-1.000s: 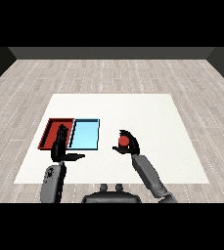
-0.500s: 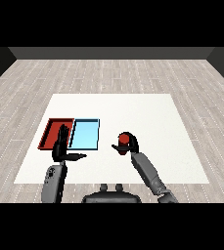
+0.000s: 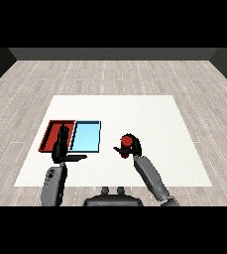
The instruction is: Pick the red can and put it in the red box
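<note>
- The right hand [image 3: 131, 148] covers most of the red can [image 3: 128, 142]; only the top of the can and a part of its side show between the black fingers, and its lower end shows below the thumb.
- It is not possible to see if the can touches the white table [image 3: 149, 119] or is a little above it.
- The fingers of the right hand are curled around the can, with the thumb [image 3: 119, 149] on the side toward the trays, so the hand is closed on the can.
- The left hand [image 3: 62, 148] holds nothing. Its fingers are straight and together and point away from the robot; the thumb [image 3: 78, 157] sticks out to the side.
- The fingertips of the left hand lie in front of the red tray [image 3: 51, 134], near the border with the light blue tray [image 3: 86, 136], and they hide a part of the red tray's floor. I cannot tell if they touch it.
- The two trays lie side by side, touching; the light blue one is between the left fingers and the can.
- The can is well apart from the red tray, beyond the light blue tray.
- Both grey forearms are cut off at the lower edge of the view.
</note>
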Controlling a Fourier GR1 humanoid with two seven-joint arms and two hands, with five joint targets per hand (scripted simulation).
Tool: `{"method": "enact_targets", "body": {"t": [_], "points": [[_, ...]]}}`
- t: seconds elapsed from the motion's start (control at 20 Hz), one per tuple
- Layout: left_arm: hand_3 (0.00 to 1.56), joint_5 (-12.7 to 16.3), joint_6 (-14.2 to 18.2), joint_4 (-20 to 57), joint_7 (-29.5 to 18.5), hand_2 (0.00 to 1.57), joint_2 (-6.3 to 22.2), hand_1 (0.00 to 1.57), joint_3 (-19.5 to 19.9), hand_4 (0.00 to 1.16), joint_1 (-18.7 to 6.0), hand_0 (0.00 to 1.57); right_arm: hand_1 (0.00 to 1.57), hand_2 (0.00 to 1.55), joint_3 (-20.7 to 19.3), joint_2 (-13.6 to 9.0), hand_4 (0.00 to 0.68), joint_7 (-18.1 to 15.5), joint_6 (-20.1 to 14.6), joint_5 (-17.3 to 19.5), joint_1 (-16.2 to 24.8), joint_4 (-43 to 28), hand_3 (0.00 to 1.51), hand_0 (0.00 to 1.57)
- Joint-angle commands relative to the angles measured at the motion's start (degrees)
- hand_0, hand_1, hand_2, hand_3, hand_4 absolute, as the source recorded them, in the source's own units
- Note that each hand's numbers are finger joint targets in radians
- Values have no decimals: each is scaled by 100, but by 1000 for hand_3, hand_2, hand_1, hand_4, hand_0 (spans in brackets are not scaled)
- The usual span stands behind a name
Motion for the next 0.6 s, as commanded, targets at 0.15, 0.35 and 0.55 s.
{"method": "enact_targets", "body": {"t": [0.15,0.35,0.55], "points": [[0,-322,334,-313,146,0,-296,0,-498,0,5,0,1571,1479,82,14,604,154,-158,374,243,-1067,1407,1571],[0,-238,129,-175,15,0,-139,0,-286,0,50,0,1571,1468,-86,-516,601,524,68,477,564,-1998,1399,1571],[0,-370,220,249,45,0,-283,0,-421,0,-290,0,1571,1475,-49,-592,610,932,-145,673,825,-2978,1403,1571]]}}
